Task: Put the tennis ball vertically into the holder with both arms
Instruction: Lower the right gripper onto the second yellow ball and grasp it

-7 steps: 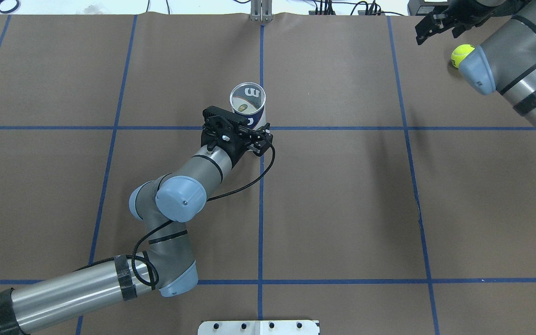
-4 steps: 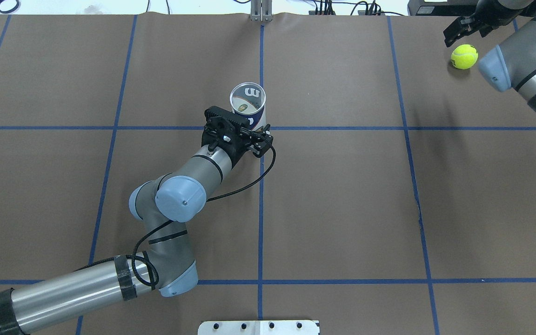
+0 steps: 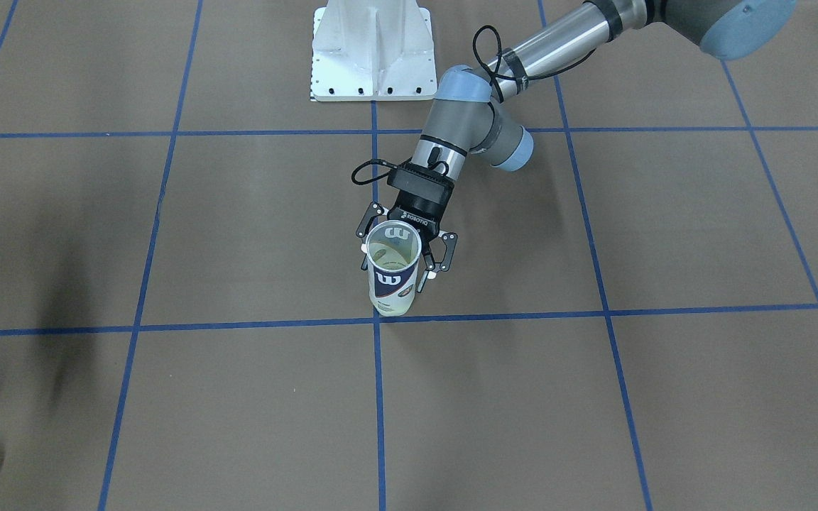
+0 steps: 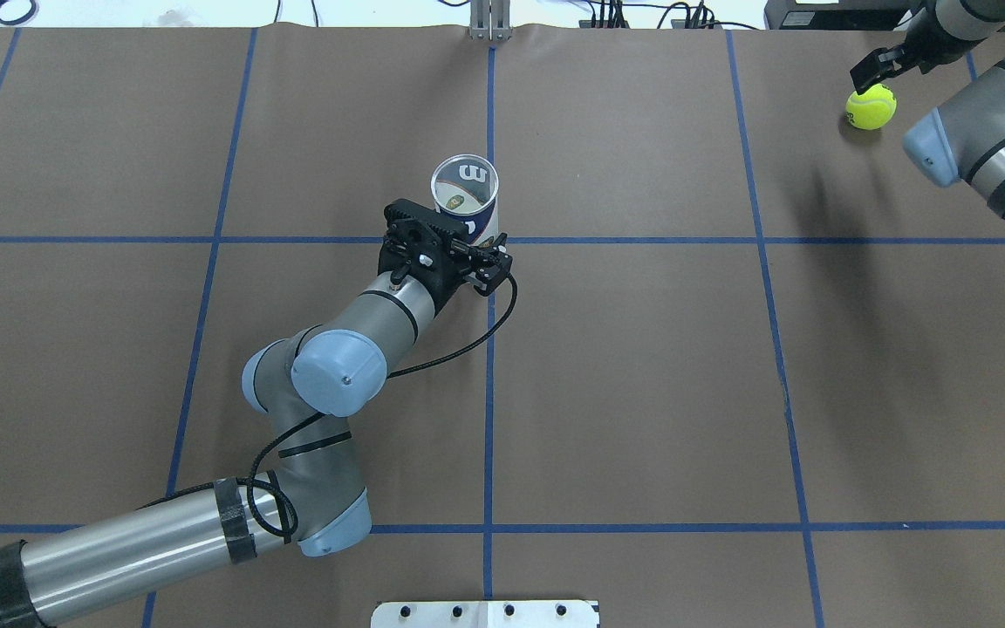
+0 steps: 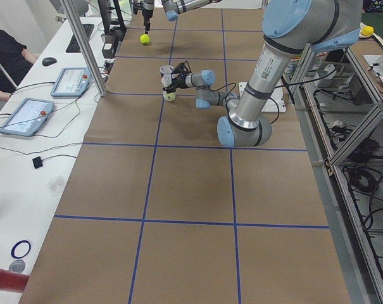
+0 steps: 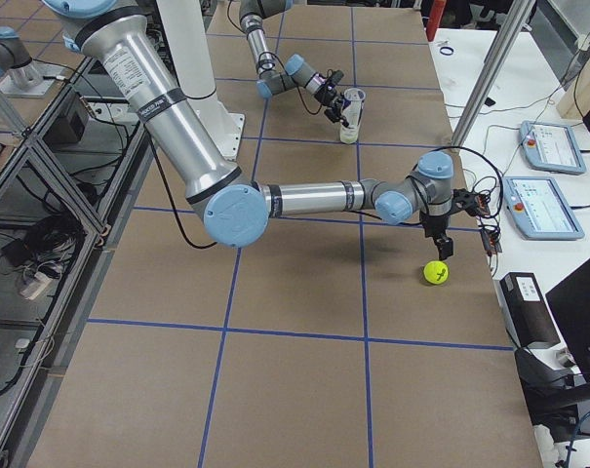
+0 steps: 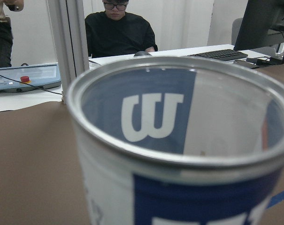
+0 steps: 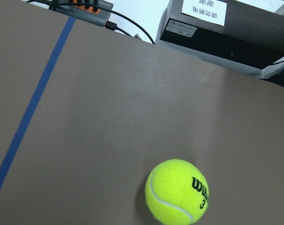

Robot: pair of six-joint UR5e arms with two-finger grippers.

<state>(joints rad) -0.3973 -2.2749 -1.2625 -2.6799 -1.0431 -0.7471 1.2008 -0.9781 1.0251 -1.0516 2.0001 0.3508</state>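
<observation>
The holder [image 3: 393, 273] stands upright near the table's middle, open silver rim up. It also shows in the overhead view [image 4: 465, 185] and fills the left wrist view [image 7: 179, 140]. My left gripper [image 3: 396, 270] is open around its upper half, one finger on each side. The yellow tennis ball [image 4: 871, 109] lies on the table at the far back right, also in the right wrist view [image 8: 178, 191]. My right gripper [image 4: 874, 74] hangs just above and behind the ball, pointing down, open and empty, not touching it [image 6: 441, 249].
The white bolted pedestal [image 3: 373, 50] stands at the robot's side of the table. A black box [image 8: 226, 33] and cables lie past the back edge near the ball. A side table with tablets [image 5: 26, 114] and a seated person [image 7: 118, 28] lie beyond.
My right arm has swung right, carrying its gripper from left of the ball to just above it. The left arm, the holder and the ball have not moved.
</observation>
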